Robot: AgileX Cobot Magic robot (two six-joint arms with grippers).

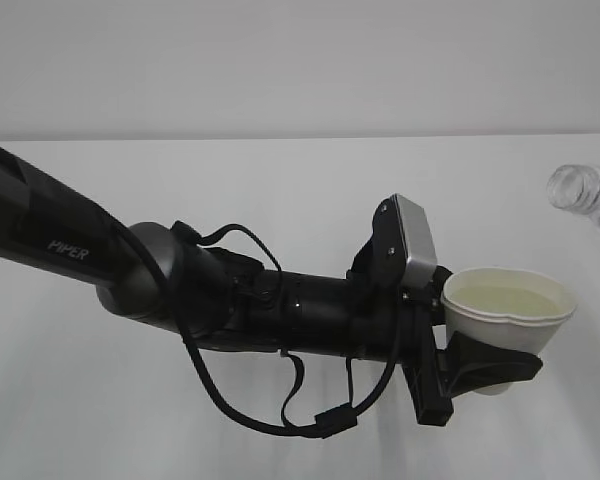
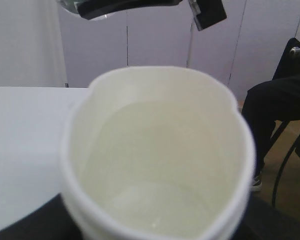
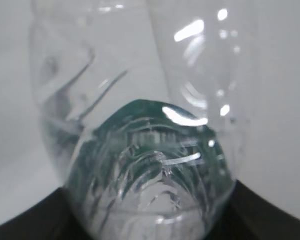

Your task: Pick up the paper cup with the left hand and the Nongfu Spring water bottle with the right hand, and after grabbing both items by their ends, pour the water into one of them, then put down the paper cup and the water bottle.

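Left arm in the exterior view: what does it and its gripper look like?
The left arm is thick, black and tubular, marked "PIPER" in white. Loose black cables loop beneath it. A silver-grey camera block sits on the wrist above the black left gripper.

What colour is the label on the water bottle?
Dark green label, best seen in the right wrist view.

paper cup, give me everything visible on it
The paper cup is small, cream-white, tapered, with a rolled rim squeezed slightly out of round. It is held upright above the white table by the left hand, whose black fingers clamp its lower body. Pale water fills much of it. The bottle's open neck hangs up to its right, not touching.
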